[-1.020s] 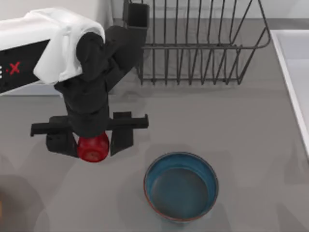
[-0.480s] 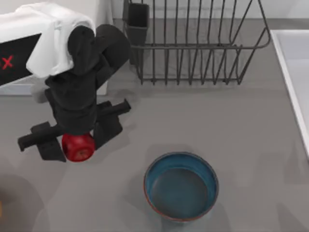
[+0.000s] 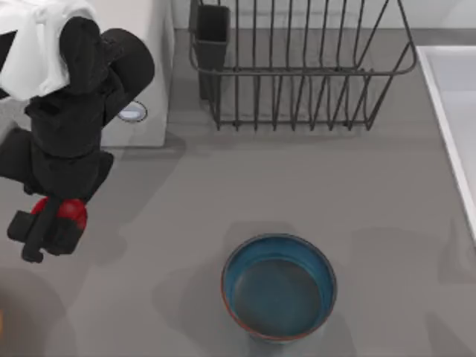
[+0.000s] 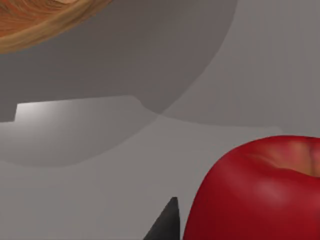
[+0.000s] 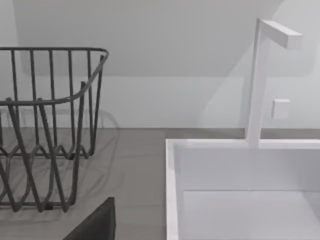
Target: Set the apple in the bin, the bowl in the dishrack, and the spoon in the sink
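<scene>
My left gripper is shut on the small red apple, held above the table near its left edge. Up close in the left wrist view, the apple sits beside one dark fingertip, with the bin's orange woven rim beyond it. The blue bowl with its reddish-brown rim stands upright at the front middle of the table. The dark wire dishrack stands at the back, and the white sink is at the right edge. The spoon is out of view. A dark part of my right gripper faces the sink and dishrack.
A white microwave with a round knob stands at the back left, just behind my left arm. The rack's dark utensil cup is at its left corner. A white tap rises behind the sink.
My left arm has swung left with the apple in its grip, turning the gripper and uncovering the microwave. The bowl has not moved.
</scene>
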Available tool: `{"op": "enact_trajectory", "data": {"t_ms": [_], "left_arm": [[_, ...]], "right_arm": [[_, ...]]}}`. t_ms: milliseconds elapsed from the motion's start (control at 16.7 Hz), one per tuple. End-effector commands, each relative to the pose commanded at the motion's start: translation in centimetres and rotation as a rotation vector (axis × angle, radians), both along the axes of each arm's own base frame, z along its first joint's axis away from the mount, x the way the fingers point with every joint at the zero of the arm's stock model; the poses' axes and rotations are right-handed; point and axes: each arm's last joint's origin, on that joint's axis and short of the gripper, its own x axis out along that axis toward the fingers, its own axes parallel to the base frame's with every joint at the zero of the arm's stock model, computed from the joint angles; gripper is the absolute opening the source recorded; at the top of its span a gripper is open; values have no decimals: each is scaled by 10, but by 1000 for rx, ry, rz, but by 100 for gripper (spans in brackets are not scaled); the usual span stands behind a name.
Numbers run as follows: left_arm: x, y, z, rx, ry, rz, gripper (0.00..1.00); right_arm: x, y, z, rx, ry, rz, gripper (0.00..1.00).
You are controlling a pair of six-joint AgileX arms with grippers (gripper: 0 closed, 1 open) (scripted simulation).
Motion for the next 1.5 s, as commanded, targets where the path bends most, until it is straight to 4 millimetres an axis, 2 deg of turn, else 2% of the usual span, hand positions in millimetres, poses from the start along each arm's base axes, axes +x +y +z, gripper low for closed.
{"op": "enact_trajectory", "data": {"t_ms": [480,840,1080,1500], "left_arm": [[-9,51,15,187,-261,945,0],[-21,80,24,279,-465,1462,0],[-26,89,28,304,-543,1635,0],[-26,89,27,304,-551,1647,0]], "right_arm": [[0,0,0,0,0,0,100],[0,0,0,0,0,0,100],[0,0,0,0,0,0,100],[0,0,0,0,0,0,100]]}}
